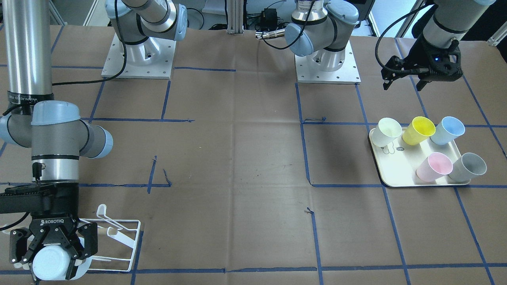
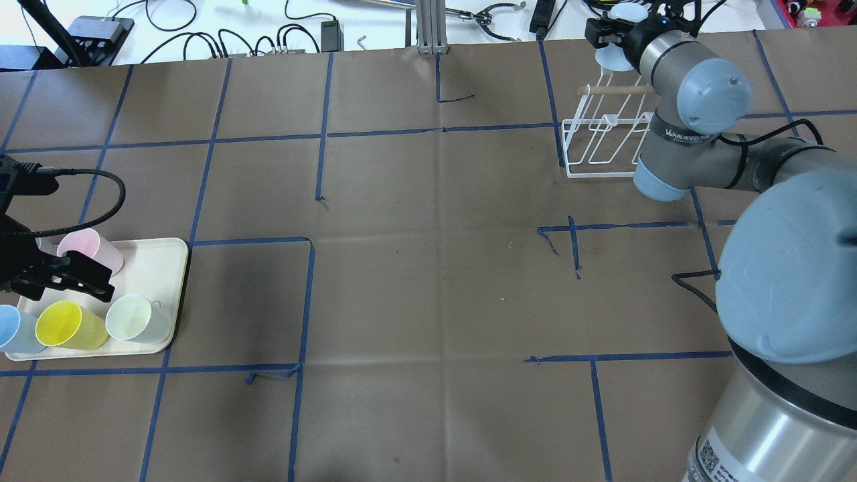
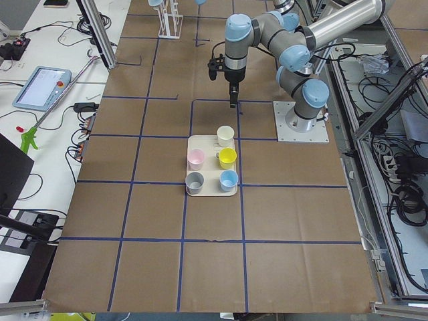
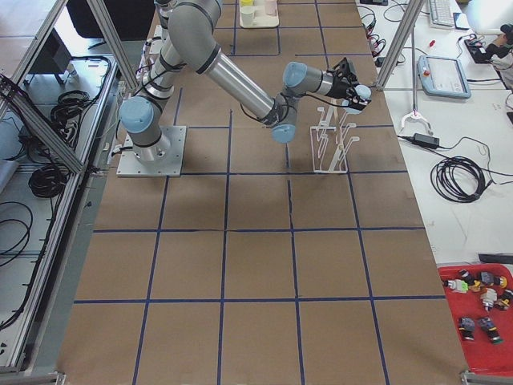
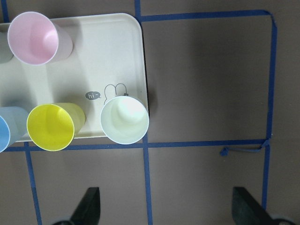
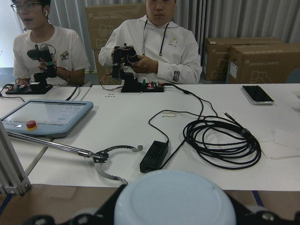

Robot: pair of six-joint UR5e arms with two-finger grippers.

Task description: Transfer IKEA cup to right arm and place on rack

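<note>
1. Right gripper (image 1: pixel 49 259), at the table's 7 o'clock in the front-facing view: fingers clamped on a white plastic cup (image 6: pixel 174 199), held sideways with its base toward the camera.
2. Low white wire rack (image 1: pixel 119 234) with a wooden dowel, at the cup's 3 o'clock; cannot tell whether they touch.
3. Cream rectangular tray (image 1: pixel 396 174), 3 o'clock, holding five cups.
4. Left gripper (image 1: pixel 403 84), 2 o'clock, above the table beyond the tray: fingers apart, empty.

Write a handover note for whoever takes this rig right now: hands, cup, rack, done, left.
Right hand: shut on the pale cup, held on its side at the end of the rack.
Left hand: open, empty, hovering near the tray with five other cups.
Done: the cup is with the right arm.
Left: seat it on a rack prong and release; whether it touches a prong yet, I cannot tell.
</note>
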